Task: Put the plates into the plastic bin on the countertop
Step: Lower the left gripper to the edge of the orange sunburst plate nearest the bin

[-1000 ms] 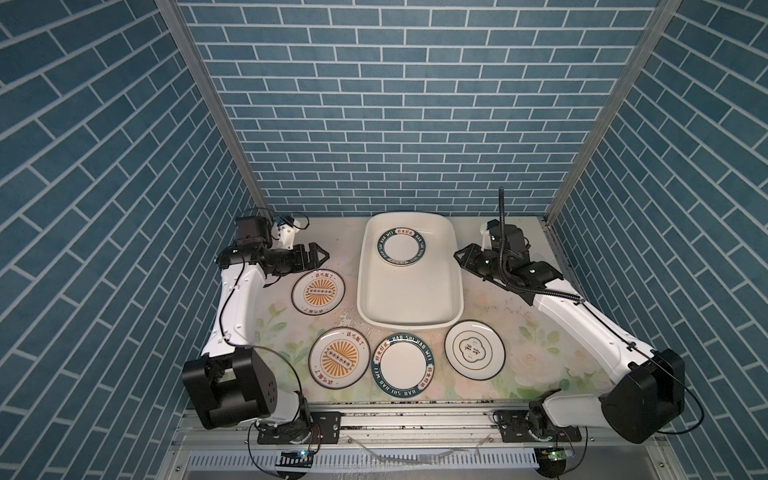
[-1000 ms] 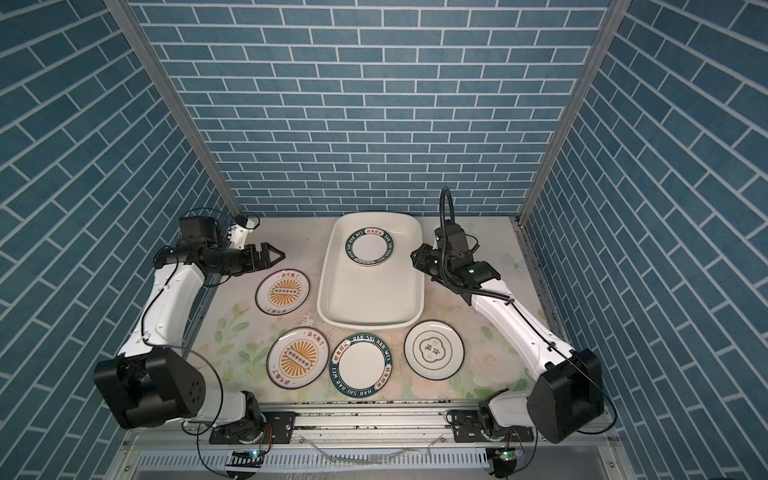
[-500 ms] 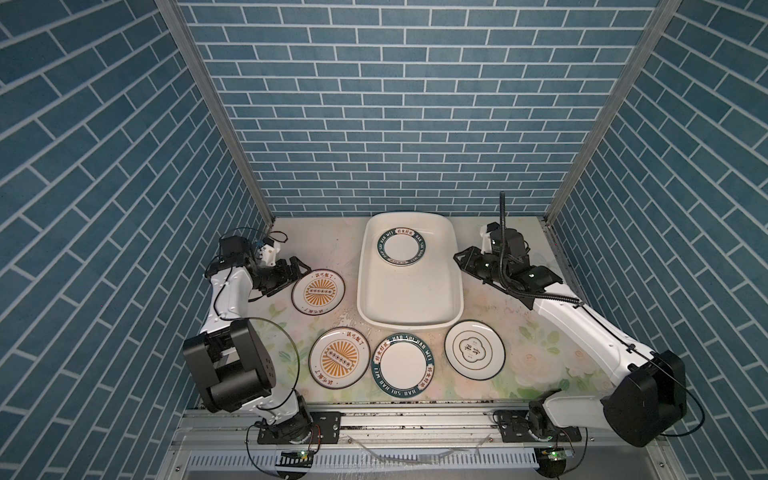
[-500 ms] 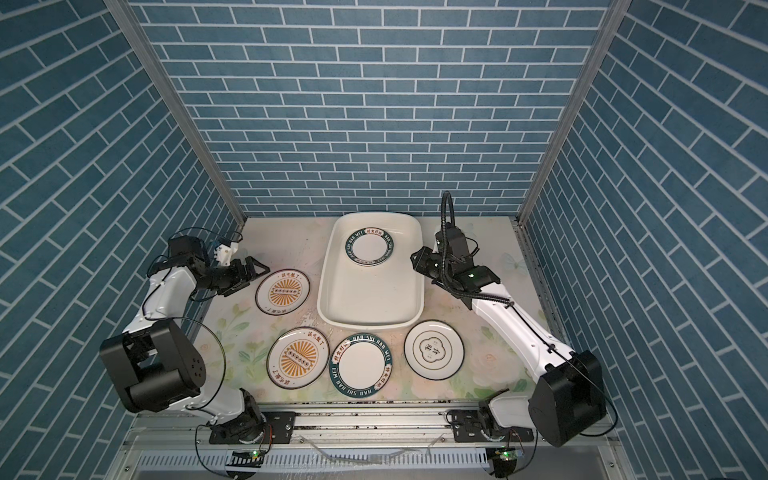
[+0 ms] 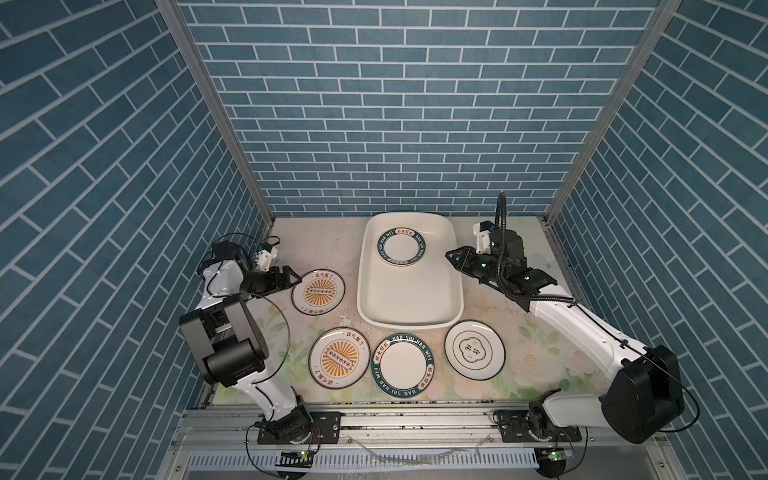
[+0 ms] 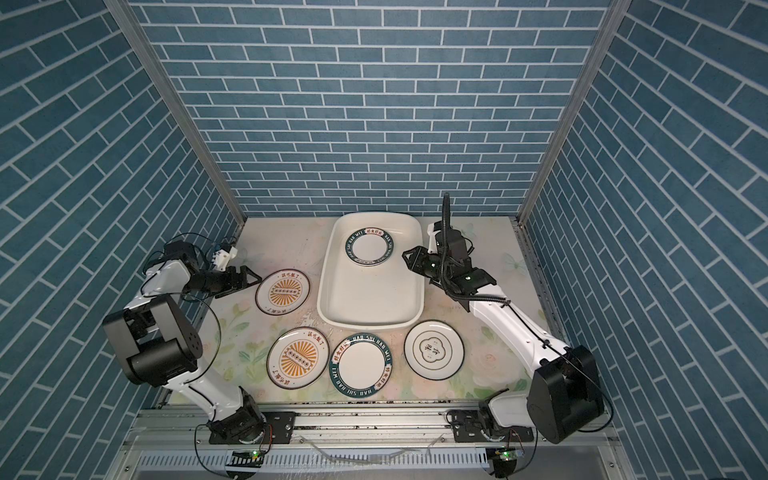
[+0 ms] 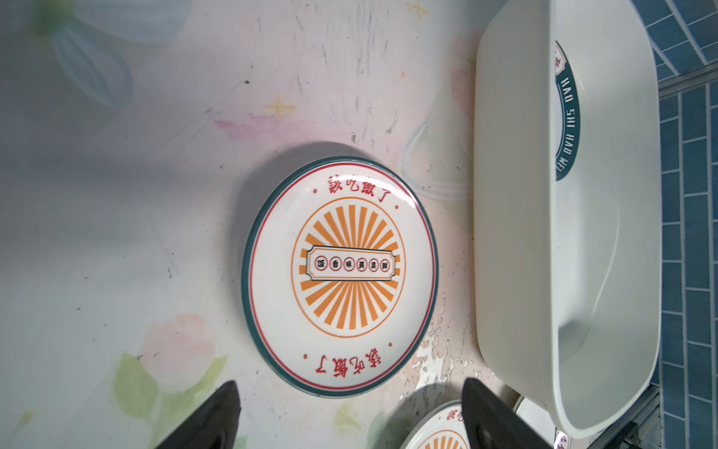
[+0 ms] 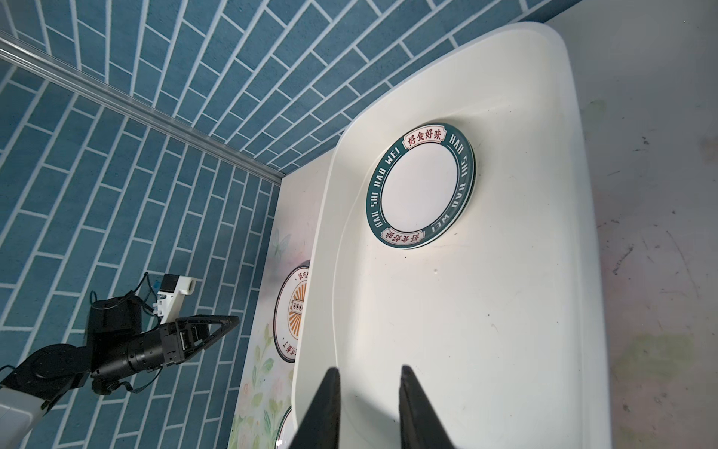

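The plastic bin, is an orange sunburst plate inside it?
No: only a green-rimmed plate shows inside the plastic bin, and both sunburst plates lie on the countertop.

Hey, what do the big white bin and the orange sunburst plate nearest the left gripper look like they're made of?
The bin looks like moulded plastic: cream, semi-gloss, with soft rounded corners and a rolled rim. The sunburst plate looks like glazed ceramic or melamine, I cannot tell which: glossy white, a sharp highlight on its rim, printed pattern.
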